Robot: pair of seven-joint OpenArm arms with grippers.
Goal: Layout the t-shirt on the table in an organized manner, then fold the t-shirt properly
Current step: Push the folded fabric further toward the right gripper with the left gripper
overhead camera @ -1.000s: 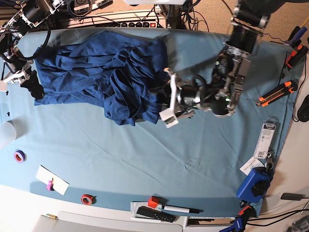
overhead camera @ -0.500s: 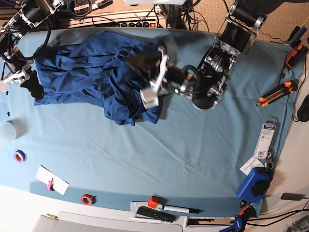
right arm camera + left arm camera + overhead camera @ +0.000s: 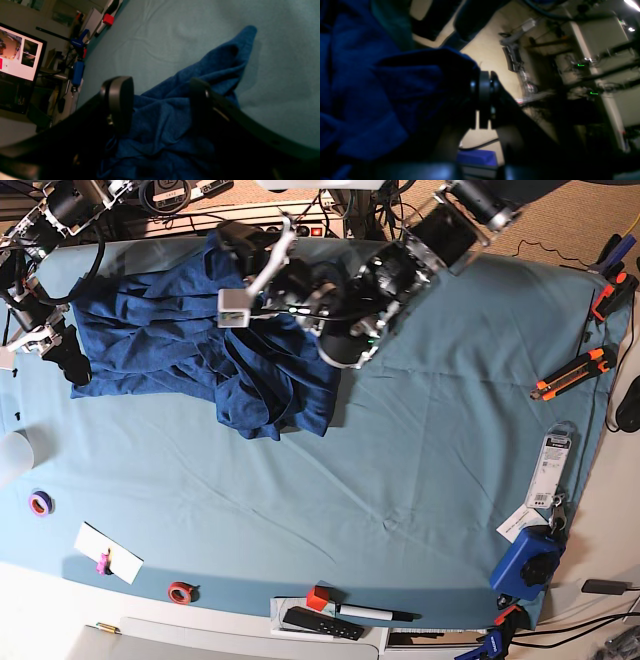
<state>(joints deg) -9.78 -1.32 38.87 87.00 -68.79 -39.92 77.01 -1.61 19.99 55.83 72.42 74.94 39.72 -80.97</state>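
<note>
Only legible print: none; t-shirt plain navy.

T-shirt: dark navy, heathered, crumpled in a wrinkled heap, not laid flat. Lies on the table near its far edge in the base view, toward that view's left. One bunched fold hangs down toward table centre. Table: wide, covered in smooth light teal cloth, lightly creased.
</note>
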